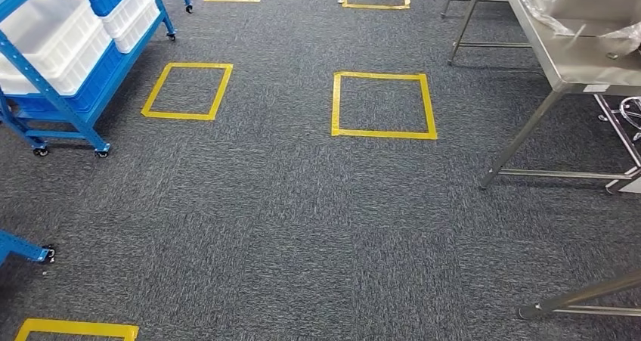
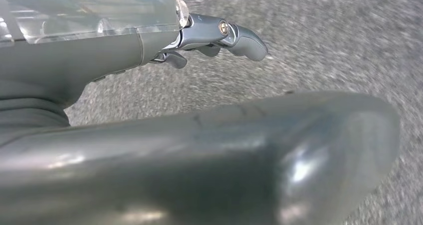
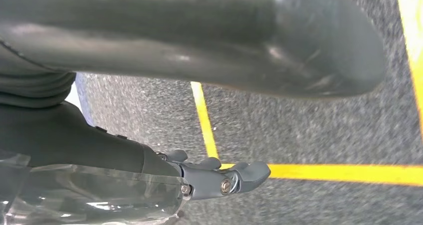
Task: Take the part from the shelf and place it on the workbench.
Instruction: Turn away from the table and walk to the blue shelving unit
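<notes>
Currently walking between stations: left robot hand [image 2: 219,38] and right robot hand [image 3: 219,177] hanging over carpet, fingers loosely apart, carrying nothing. Part can't be made out; blue shelf [image 1: 72,69] far left, table [image 1: 582,61] right. Turning toward shelf first looks best

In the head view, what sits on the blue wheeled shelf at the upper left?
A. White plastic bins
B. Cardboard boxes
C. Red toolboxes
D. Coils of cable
A. The blue shelf carries white bins on its tilted levels, with blue crates also visible in it; it stands on the grey carpet across from the steel workbench.
</notes>
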Robot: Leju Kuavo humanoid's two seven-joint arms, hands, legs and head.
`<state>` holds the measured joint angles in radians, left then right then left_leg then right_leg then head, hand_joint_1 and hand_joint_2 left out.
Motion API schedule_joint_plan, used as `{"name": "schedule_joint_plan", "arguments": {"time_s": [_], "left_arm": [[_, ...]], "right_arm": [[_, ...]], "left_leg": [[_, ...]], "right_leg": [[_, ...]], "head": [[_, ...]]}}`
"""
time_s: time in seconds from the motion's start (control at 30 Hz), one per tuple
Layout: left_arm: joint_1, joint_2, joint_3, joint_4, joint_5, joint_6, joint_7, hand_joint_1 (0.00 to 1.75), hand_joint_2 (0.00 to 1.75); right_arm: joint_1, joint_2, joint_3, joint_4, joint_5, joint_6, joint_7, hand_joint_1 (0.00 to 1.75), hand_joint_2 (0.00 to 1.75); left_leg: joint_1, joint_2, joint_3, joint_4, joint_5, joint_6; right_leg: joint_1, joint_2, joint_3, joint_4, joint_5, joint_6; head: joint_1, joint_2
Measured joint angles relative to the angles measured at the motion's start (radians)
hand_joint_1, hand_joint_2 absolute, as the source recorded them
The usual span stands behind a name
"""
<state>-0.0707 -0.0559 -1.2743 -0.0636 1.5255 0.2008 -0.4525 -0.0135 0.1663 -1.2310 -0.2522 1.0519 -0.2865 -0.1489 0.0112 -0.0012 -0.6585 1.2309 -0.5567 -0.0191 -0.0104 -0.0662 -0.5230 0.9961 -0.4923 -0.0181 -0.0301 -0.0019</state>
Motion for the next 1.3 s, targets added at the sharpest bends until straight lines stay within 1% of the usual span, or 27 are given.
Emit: {"name": "schedule_joint_plan", "arguments": {"time_s": [0.07, 0.1, 0.13, 0.2, 0.23, 0.3, 0.37, 0.4, 0.43, 0.47, 0.5, 0.53, 0.6, 0.67, 0.73, 0.77, 0.8, 0.87, 0.93, 0.97, 1.0, 1.07, 1.13, 1.17, 1.23, 1.27, 1.3], "left_arm": [[-0.001, 0.004, 0.004, 0.002, 0.0, -0.002, 0.001, 0.0, 0.0], [-0.003, 0.006, 0.006, 0.003, 0.0, -0.004, 0.002, 0.0, 0.0], [-0.004, 0.008, 0.008, 0.003, 0.0, -0.005, 0.002, 0.0, 0.0], [-0.002, 0.012, 0.013, 0.004, 0.0, -0.007, 0.003, 0.0, 0.0], [-0.001, 0.014, 0.015, 0.005, 0.0, -0.008, 0.003, 0.0, 0.0], [-0.002, 0.017, 0.017, 0.007, 0.0, -0.009, 0.004, 0.0, 0.0], [-0.005, 0.02, 0.017, 0.009, 0.0, -0.011, 0.004, 0.0, 0.0], [-0.005, 0.022, 0.017, 0.009, 0.0, -0.012, 0.005, 0.0, 0.0], [-0.005, 0.023, 0.017, 0.01, 0.0, -0.013, 0.005, 0.0, 0.0], [-0.004, 0.023, 0.017, 0.01, 0.0, -0.013, 0.005, 0.0, 0.0], [-0.004, 0.024, 0.017, 0.01, 0.0, -0.014, 0.005, 0.0, 0.0], [-0.004, 0.024, 0.017, 0.01, 0.0, -0.014, 0.005, 0.0, 0.0], [-0.006, 0.025, 0.017, 0.01, 0.0, -0.015, 0.006, 0.0, 0.0], [-0.006, 0.025, 0.017, 0.01, 0.0, -0.016, 0.01, 0.0, 0.0], [-0.004, 0.027, 0.017, 0.011, 0.0, -0.017, 0.013, 0.0, 0.0], [-0.002, 0.027, 0.017, 0.011, 0.0, -0.017, 0.015, 0.0, 0.0], [-0.002, 0.028, 0.017, 0.011, 0.0, -0.017, 0.016, 0.0, 0.0], [-0.004, 0.029, 0.017, 0.011, 0.0, -0.017, 0.018, 0.0, 0.0], [-0.005, 0.029, 0.017, 0.011, 0.0, -0.017, 0.019, 0.0, 0.0], [-0.004, 0.029, 0.017, 0.011, 0.0, -0.017, 0.02, 0.0, 0.0], [-0.002, 0.029, 0.017, 0.011, 0.0, -0.017, 0.02, 0.0, 0.0], [-0.001, 0.03, 0.017, 0.012, 0.0, -0.017, 0.02, 0.0, 0.0], [-0.003, 0.031, 0.017, 0.012, 0.0, -0.017, 0.021, 0.0, 0.0], [-0.004, 0.032, 0.017, 0.012, 0.0, -0.017, 0.021, 0.0, 0.0], [-0.002, 0.033, 0.017, 0.012, 0.0, -0.017, 0.021, 0.0, 0.0], [-0.001, 0.033, 0.017, 0.013, 0.0, -0.017, 0.021, 0.0, 0.0], [0.0, 0.034, 0.018, 0.013, 0.0, -0.017, 0.022, 0.0, 0.0]], "right_arm": [[-0.002, 0.005, 0.0, 0.0, 0.003, -0.001, -0.001, 0.0, 0.0], [-0.003, 0.007, 0.0, 0.0, 0.005, -0.001, -0.002, 0.0, 0.0], [-0.004, 0.009, 0.0, 0.0, 0.006, -0.001, -0.002, 0.0, 0.0], [-0.009, 0.011, 0.0, 0.0, 0.008, -0.001, -0.003, 0.0, 0.0], [-0.011, 0.012, 0.0, -0.001, 0.008, -0.001, -0.004, 0.0, 0.0], [-0.014, 0.014, 0.0, -0.001, 0.009, -0.001, -0.004, 0.0, 0.0], [-0.011, 0.016, 0.0, -0.001, 0.009, -0.001, -0.004, 0.0, 0.0], [-0.01, 0.017, 0.0, 0.0, 0.01, -0.001, -0.004, 0.0, 0.0], [-0.009, 0.018, 0.0, 0.0, 0.01, -0.001, -0.004, 0.0, 0.0], [-0.008, 0.018, 0.0, 0.0, 0.01, -0.001, -0.004, 0.0, 0.0], [-0.007, 0.018, 0.0, 0.0, 0.01, -0.001, -0.004, 0.0, 0.0], [-0.007, 0.018, 0.0, 0.0, 0.01, -0.001, -0.004, 0.0, 0.0], [-0.005, 0.018, -0.001, -0.001, 0.01, -0.001, -0.004, 0.0, 0.0], [-0.005, 0.019, -0.001, -0.001, 0.012, -0.001, -0.003, 0.0, 0.0], [-0.006, 0.021, -0.001, -0.002, 0.014, 0.0, -0.002, 0.0, 0.0], [-0.006, 0.023, -0.001, -0.002, 0.015, 0.0, -0.001, 0.0, 0.0], [-0.005, 0.025, -0.001, -0.003, 0.016, 0.001, 0.0, 0.0, 0.0], [-0.001, 0.027, -0.001, -0.004, 0.017, 0.002, 0.0, 0.0, 0.0], [0.002, 0.027, -0.002, -0.005, 0.018, 0.002, 0.001, 0.0, 0.0], [0.002, 0.028, -0.002, -0.005, 0.019, 0.002, 0.001, 0.0, 0.0], [0.001, 0.028, -0.002, -0.005, 0.02, 0.002, 0.001, 0.0, 0.0], [0.0, 0.029, -0.002, -0.005, 0.024, 0.003, 0.001, 0.0, 0.0], [0.0, 0.03, -0.002, -0.006, 0.027, 0.004, 0.0, 0.0, 0.0], [-0.001, 0.031, -0.002, -0.007, 0.029, 0.004, 0.0, 0.0, 0.0], [-0.005, 0.032, -0.002, -0.009, 0.031, 0.005, -0.001, 0.0, 0.0], [-0.006, 0.032, -0.002, -0.009, 0.032, 0.006, -0.001, 0.0, 0.0], [-0.007, 0.032, -0.002, -0.01, 0.033, 0.007, -0.001, 0.0, 0.0]], "left_leg": [[-0.001, 0.04, 0.076, -0.144, 0.058, 0.002], [-0.004, 0.055, 0.102, -0.194, 0.074, 0.006], [-0.007, 0.063, 0.114, -0.218, 0.078, 0.01], [-0.011, 0.046, 0.11, -0.223, 0.079, 0.022], [-0.011, 0.036, 0.111, -0.227, 0.082, 0.028], [-0.007, 0.017, 0.114, -0.235, 0.089, 0.041], [-0.007, -0.002, 0.113, -0.237, 0.093, 0.047], [-0.008, -0.014, 0.111, -0.237, 0.094, 0.048], [-0.01, -0.026, 0.11, -0.236, 0.095, 0.049], [-0.012, -0.04, 0.111, -0.235, 0.095, 0.049], [-0.012, -0.054, 0.112, -0.235, 0.095, 0.049], [-0.012, -0.068, 0.114, -0.234, 0.095, 0.049], [-0.012, -0.092, 0.113, -0.232, 0.095, 0.044], [-0.009, -0.112, 0.106, -0.231, 0.097, 0.033], [-0.005, -0.132, 0.098, -0.232, 0.101, 0.019], [-0.006, -0.123, 0.094, -0.225, 0.095, 0.014], [-0.007, -0.102, 0.082, -0.202, 0.079, 0.011], [-0.008, -0.041, 0.033, -0.095, 0.015, 0.005], [-0.003, -0.015, -0.027, 0.032, -0.042, -0.002], [-0.001, -0.01, -0.037, 0.058, -0.046, -0.006], [0.001, -0.006, -0.028, 0.046, -0.031, -0.008], [0.004, 0.019, 0.045, -0.084, 0.033, -0.01], [0.0, 0.052, 0.111, -0.202, 0.072, -0.004], [-0.002, 0.061, 0.122, -0.226, 0.076, 0.001], [-0.006, 0.046, 0.118, -0.228, 0.076, 0.012], [-0.005, 0.037, 0.119, -0.231, 0.079, 0.017], [-0.004, 0.028, 0.121, -0.235, 0.082, 0.024]], "right_leg": [[0.002, -0.022, 0.006, 0.004, -0.007, 0.009], [0.003, -0.031, 0.009, 0.007, -0.011, 0.015], [0.005, -0.039, 0.011, 0.008, -0.014, 0.02], [0.004, -0.054, 0.015, 0.007, -0.015, 0.032], [0.002, -0.053, 0.018, 0.01, -0.019, 0.038], [-0.003, -0.012, 0.001, 0.053, -0.054, 0.048], [-0.005, 0.043, -0.059, 0.177, -0.121, 0.051], [-0.005, 0.055, -0.094, 0.246, -0.148, 0.051], [-0.004, 0.06, -0.12, 0.293, -0.158, 0.05], [-0.004, 0.063, -0.129, 0.302, -0.145, 0.048], [-0.003, 0.066, -0.117, 0.27, -0.113, 0.044], [-0.003, 0.077, -0.09, 0.204, -0.069, 0.04], [-0.003, 0.128, -0.032, 0.068, -0.008, 0.032], [0.0, 0.156, -0.014, 0.016, 0.003, 0.027], [-0.001, 0.132, -0.011, 0.007, 0.008, 0.019], [-0.002, 0.119, -0.008, -0.001, 0.011, 0.013], [-0.004, 0.104, -0.004, -0.009, 0.014, 0.007], [-0.003, 0.073, 0.001, -0.018, 0.016, -0.002], [0.001, 0.041, 0.0, -0.017, 0.013, -0.005], [0.001, 0.027, 0.0, -0.016, 0.012, -0.004], [0.001, 0.015, 0.0, -0.014, 0.01, -0.002], [0.0, -0.008, 0.004, -0.008, 0.003, 0.005], [0.003, -0.026, 0.007, 0.001, -0.005, 0.016], [0.005, -0.033, 0.009, 0.003, -0.008, 0.022], [0.005, -0.046, 0.013, 0.004, -0.011, 0.032], [0.002, -0.043, 0.016, 0.007, -0.015, 0.039], [-0.001, -0.027, 0.012, 0.02, -0.028, 0.044]], "head": [[0.0, 0.0], [0.001, 0.0], [0.001, 0.0], [0.001, 0.0], [0.001, 0.0], [0.003, 0.0], [0.006, 0.0], [0.007, 0.0], [0.007, 0.0], [0.008, 0.0], [0.007, 0.0], [0.008, 0.0], [0.007, 0.0], [0.007, 0.0], [0.007, 0.0], [0.007, 0.0], [0.004, 0.0], [0.0, 0.0], [-0.001, 0.0], [-0.001, 0.0], [-0.001, 0.0], [-0.002, 0.0], [-0.001, 0.0], [0.0, 0.0], [0.0, 0.0], [0.001, 0.0], [0.002, 0.0]]}}
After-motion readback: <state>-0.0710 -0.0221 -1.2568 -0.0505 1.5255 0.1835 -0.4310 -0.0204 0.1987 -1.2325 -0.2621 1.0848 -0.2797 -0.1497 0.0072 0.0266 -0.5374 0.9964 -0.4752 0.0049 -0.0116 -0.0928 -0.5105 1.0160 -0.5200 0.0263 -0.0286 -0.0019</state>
